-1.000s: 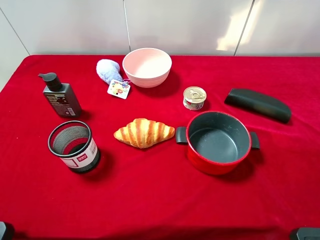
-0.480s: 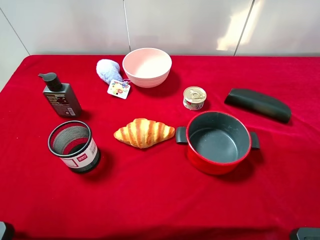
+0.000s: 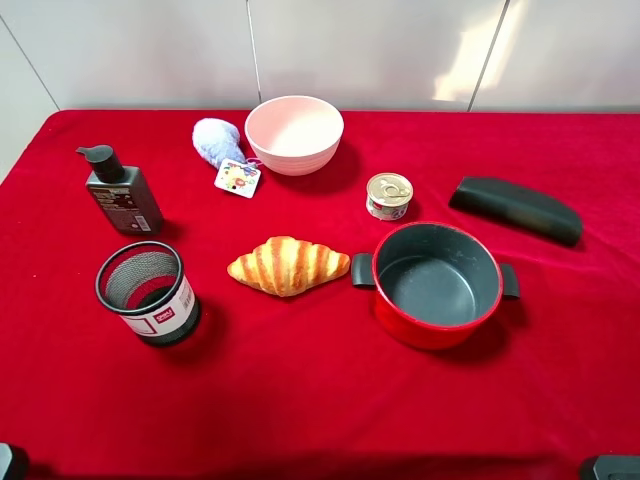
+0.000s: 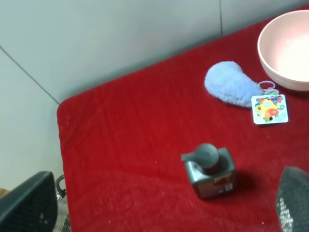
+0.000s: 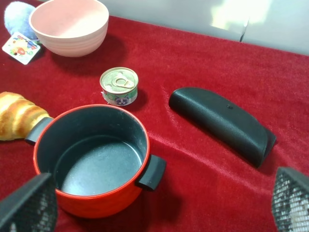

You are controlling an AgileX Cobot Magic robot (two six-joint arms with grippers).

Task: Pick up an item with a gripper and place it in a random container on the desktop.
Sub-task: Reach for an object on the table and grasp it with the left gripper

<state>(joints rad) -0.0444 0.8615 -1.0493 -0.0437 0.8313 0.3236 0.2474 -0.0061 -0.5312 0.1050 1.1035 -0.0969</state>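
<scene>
Desktop (image 3: pixel 300 400) red cloth, white wall (image 3: pixel 380 50) behind; left end effector (image 4: pixel 159 203), right end effector (image 5: pixel 159 200) spread apart

Velvety red cloth over the tabletop (image 3: pixel 300 400). Fluffy pile on the plush toy (image 3: pixel 216 141), glossy paper tag (image 3: pixel 238 178). Smooth matt bowl (image 3: pixel 294 160). Glossy red outside on the pot (image 3: pixel 420 335), dull dark lining. Shiny metal can (image 3: pixel 389 195), black wire-mesh cup (image 3: pixel 148 292).
</scene>
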